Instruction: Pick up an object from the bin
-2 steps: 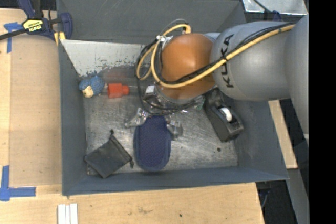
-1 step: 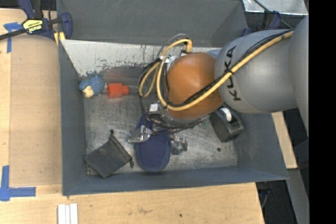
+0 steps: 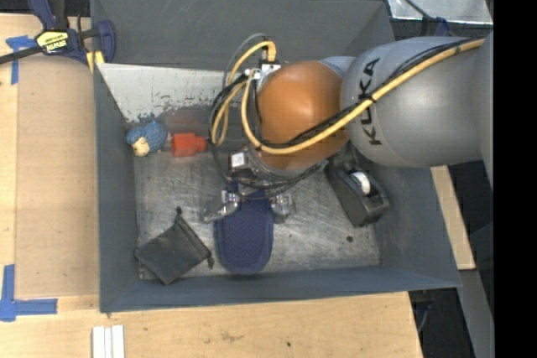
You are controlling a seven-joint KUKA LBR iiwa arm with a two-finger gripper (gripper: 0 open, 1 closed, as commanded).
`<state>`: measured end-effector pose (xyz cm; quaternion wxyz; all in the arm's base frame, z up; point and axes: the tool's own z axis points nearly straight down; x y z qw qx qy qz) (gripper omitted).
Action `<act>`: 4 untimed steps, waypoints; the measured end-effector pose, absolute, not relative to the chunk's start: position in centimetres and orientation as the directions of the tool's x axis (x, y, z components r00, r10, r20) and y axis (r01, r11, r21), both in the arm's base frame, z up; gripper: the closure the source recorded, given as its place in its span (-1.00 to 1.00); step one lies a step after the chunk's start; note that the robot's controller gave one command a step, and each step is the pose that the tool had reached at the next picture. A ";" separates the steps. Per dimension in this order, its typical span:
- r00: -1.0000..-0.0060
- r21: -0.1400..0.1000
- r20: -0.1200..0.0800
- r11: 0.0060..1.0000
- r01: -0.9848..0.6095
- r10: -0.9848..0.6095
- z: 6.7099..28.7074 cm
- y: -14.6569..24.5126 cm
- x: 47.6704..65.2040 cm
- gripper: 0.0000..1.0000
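gripper (image 3: 254, 201): fingers spread, unclamped, straddling far end of dark blue oval mesh pad (image 3: 245, 241), lying flat near-centre on bin (image 3: 252, 289) floor. black folded piece (image 3: 172, 251) to left; black box (image 3: 359, 190) right.

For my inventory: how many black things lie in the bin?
2: a flat black pad in the lower left corner, a black boxy device at right. The arm may hide more.
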<state>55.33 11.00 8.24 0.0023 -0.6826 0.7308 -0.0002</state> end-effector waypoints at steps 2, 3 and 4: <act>0.163 -0.007 -0.009 -0.163 -0.987 -0.987 7.5 11.9 58.2 1.00; 0.081 -0.011 -0.002 -0.081 -0.997 -0.997 19.3 11.1 58.9 1.00; 0.064 -0.012 -0.002 -0.064 -0.998 -0.998 28.0 10.1 60.3 1.00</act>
